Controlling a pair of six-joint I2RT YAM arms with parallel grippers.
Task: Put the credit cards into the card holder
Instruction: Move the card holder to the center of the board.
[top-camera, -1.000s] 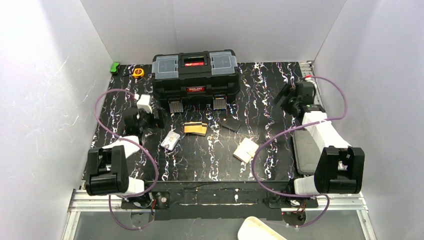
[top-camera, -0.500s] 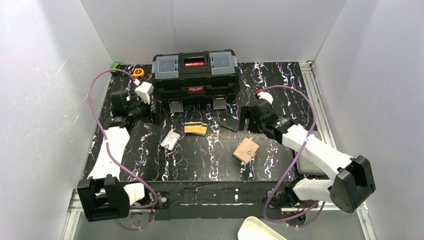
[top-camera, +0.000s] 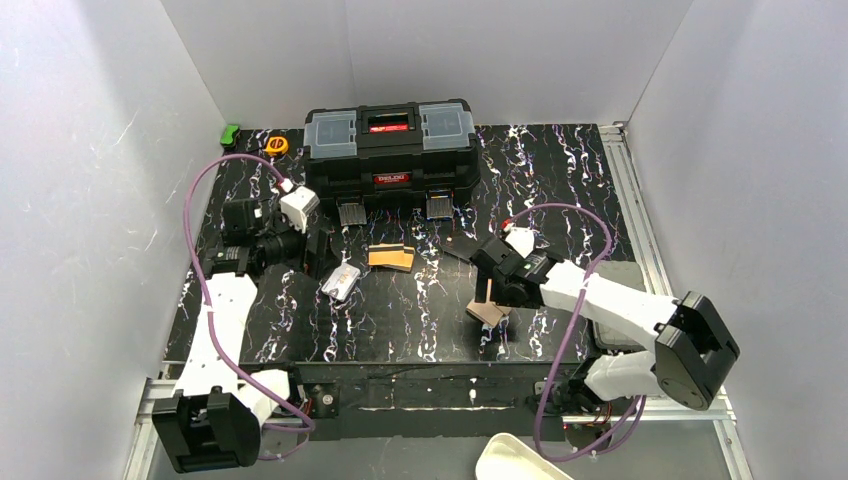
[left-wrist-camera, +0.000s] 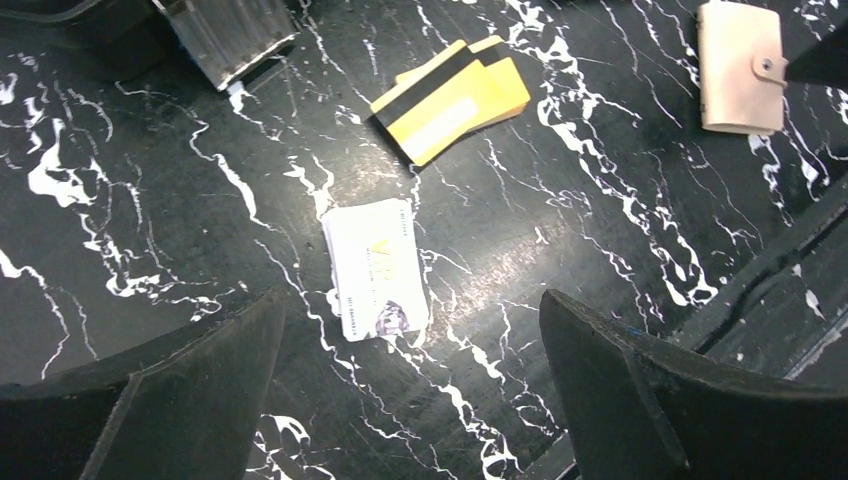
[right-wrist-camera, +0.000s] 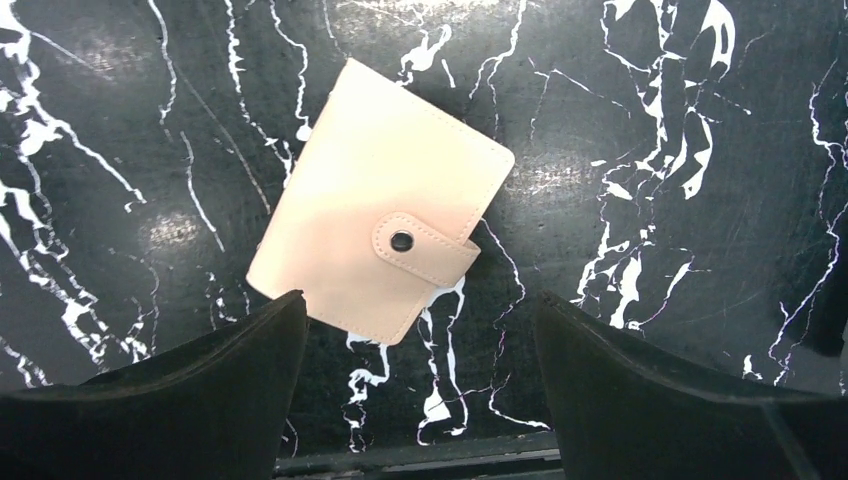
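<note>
The right hand (right-wrist-camera: 415, 305) is hanging open straight above the snapped-shut holder (right-wrist-camera: 350, 200), which is lying askew; the left hand (left-wrist-camera: 412, 300), open too, is hovering by the cards (left-wrist-camera: 450, 95).

Robot lab cell for sure: plain white panels (top-camera: 100, 150) behind and beside the black toolbox (top-camera: 390, 150), aluminium rail (top-camera: 630, 180) to its right.

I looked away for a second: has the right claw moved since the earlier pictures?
Yes. Seen from above, the right claw swung from right of the toolbox leftward and toward the near edge, over the card holder.
</note>
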